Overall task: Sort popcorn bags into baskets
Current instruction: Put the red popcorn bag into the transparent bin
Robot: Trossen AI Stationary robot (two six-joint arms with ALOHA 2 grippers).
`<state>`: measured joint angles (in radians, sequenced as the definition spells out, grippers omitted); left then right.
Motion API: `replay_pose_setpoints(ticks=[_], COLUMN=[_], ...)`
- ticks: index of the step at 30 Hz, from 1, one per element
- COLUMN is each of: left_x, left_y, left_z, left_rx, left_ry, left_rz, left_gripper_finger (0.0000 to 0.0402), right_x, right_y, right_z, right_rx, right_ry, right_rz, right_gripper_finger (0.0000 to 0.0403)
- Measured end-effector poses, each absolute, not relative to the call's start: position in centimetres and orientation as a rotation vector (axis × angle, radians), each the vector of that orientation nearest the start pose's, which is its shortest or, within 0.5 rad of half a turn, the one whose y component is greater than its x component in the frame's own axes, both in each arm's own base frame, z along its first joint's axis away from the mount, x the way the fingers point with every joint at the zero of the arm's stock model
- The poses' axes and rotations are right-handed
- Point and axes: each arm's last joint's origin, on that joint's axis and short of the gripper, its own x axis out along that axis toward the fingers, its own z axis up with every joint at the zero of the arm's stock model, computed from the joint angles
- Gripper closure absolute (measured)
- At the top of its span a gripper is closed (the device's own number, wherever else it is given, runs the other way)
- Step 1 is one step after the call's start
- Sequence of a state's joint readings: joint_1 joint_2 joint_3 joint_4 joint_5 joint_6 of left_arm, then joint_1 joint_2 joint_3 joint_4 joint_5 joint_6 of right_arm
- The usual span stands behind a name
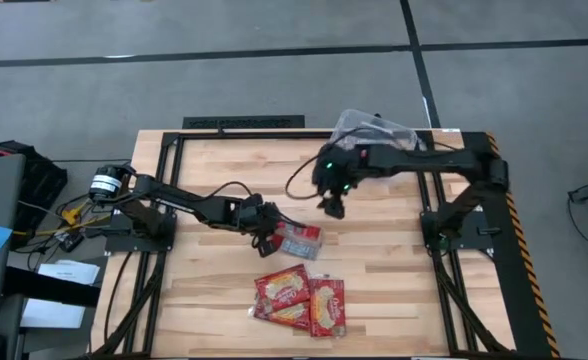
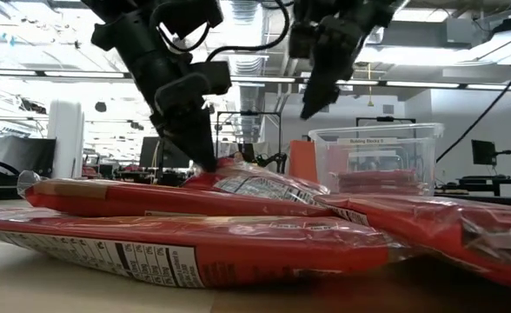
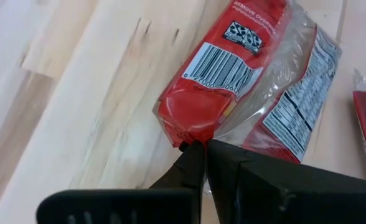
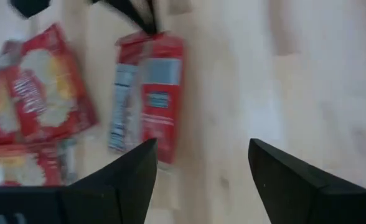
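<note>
One red popcorn bag with a barcode and silver-grey panel [image 1: 301, 241] [image 3: 233, 68] [image 4: 150, 93] is mid-table. My left gripper [image 1: 271, 232] [image 3: 198, 149] [image 2: 205, 163] is shut on its left end. My right gripper [image 1: 332, 208] [image 4: 201, 162] [image 2: 310, 109] hangs open in the air just beyond that bag, touching nothing. A few more red bags with yellow-cream ovals [image 1: 300, 300] [image 4: 40, 106] [image 2: 195, 252] lie overlapping near the table's near edge. The clear tub [image 1: 374, 130] [image 2: 377, 132] stands at the far edge with red bags inside. My left gripper pinches the bag's crimped end seam [image 3: 192, 134] between its two fingertips. The fingers come from the table's left, slanting down, along the bag's length. The rest of the bag [image 3: 276, 81] slopes down from my grip.
Black frame rails [image 1: 454, 250] run along the table's left and right sides. Bare wood [image 1: 394, 270] lies right of the bags, and more [image 1: 204, 290] shows to their left. Cables trail from the left arm [image 1: 229, 190].
</note>
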<state>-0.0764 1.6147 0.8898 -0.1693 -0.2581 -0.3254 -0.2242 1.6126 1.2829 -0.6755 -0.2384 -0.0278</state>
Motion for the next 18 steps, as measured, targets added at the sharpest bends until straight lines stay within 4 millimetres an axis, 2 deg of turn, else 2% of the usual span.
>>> replay_pose_setpoints(ticks=[5, 10, 18], left_x=[31.5, 31.5, 31.5], left_y=[-1.6, -1.5, -1.5], left_z=[17.7, 17.7, 17.8], left_rx=[-0.139, -0.123, -0.105], left_ry=[0.831, 0.825, 0.819], left_rz=[0.338, 0.358, 0.370], left_gripper_finger=[0.0402, 0.0401, 0.0401], right_x=[35.5, 36.9, 37.7], right_y=[-6.2, -6.4, -6.6], right_z=[22.7, 19.1, 16.4], right_rx=[0.260, 0.316, 0.324], right_ry=[0.988, 1.046, 1.089], right_rz=[0.165, 0.223, 0.256], right_gripper_finger=[0.0128, 0.0128, 0.0133])
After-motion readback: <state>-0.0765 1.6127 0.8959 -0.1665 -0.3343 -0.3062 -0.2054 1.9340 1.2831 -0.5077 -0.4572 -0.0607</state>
